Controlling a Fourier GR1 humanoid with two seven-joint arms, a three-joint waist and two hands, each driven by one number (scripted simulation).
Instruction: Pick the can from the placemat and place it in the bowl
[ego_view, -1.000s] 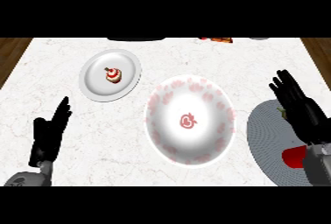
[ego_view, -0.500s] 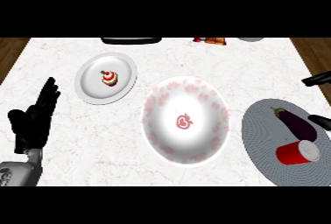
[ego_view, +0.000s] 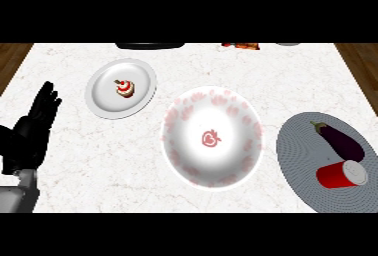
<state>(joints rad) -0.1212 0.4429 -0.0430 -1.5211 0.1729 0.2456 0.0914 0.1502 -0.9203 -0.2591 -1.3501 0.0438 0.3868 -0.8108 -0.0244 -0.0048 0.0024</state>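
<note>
White marble counter (ego_view: 221, 70) fills the view, with brown wood floor seen at both upper corners; at the centre a large white bowl (ego_view: 212, 137) with pink marks and a red figure on its bottom is seen, and nothing lies in it. At about four o'clock from the bowl a grey round placemat (ego_view: 306, 165) is cut by the right edge; the red can (ego_view: 341, 174) lies on its side there, with its pale end turned to the right, and a dark eggplant (ego_view: 338, 140) lies just beside it at twelve o'clock. At ten o'clock from the bowl a white plate (ego_view: 103, 95) carries a small red and white cupcake (ego_view: 125, 88).

Left hand (ego_view: 31, 131) is shown at nine o'clock near the edge, moving outward to the left, with its fingers straight and apart, holding nothing; the right hand is not seen at all, so its state cannot be told.

Task is judged as not begun; the can is not yet grasped. Some risks are expected: a can on its side can roll when it is touched; the eggplant is so near that it can be pushed or caught by the fingers; the bowl's sloped wall can let the can roll after release.
</note>
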